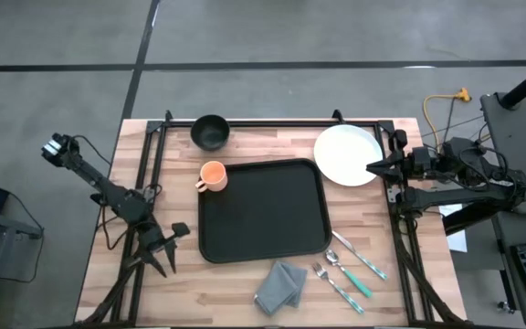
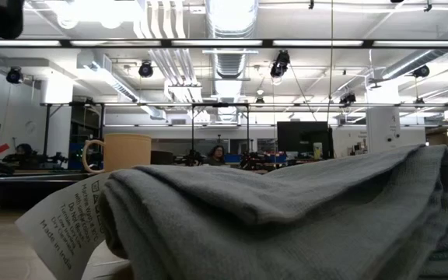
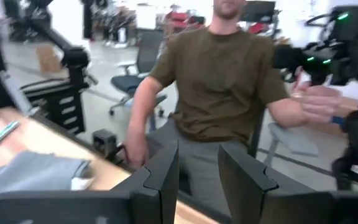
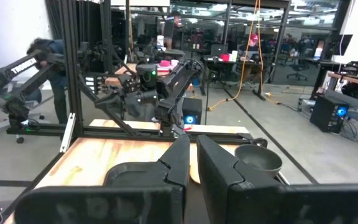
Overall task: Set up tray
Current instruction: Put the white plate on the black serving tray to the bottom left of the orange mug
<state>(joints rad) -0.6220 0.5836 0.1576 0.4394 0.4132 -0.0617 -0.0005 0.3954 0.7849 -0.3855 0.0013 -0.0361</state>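
Note:
The black tray (image 1: pixel 261 210) lies flat in the middle of the wooden table, with nothing on it. In the low view its rim (image 2: pixel 29 187) shows behind the cloth. My left gripper (image 1: pixel 167 247) is open near the table's left near corner, well left of the tray; its own view shows the fingers apart (image 3: pixel 197 174). My right gripper (image 1: pixel 373 167) is shut and points left over the right edge of the white plate (image 1: pixel 347 153). In its own view (image 4: pixel 193 163) the fingers hide the plate.
An orange cup (image 1: pixel 213 175) stands at the tray's far left corner, a black bowl (image 1: pixel 210 132) beyond it. A folded grey cloth (image 1: pixel 281 285) and teal-handled cutlery (image 1: pixel 350 270) lie near the tray's near right corner. A person (image 3: pixel 222 81) sits off the near edge.

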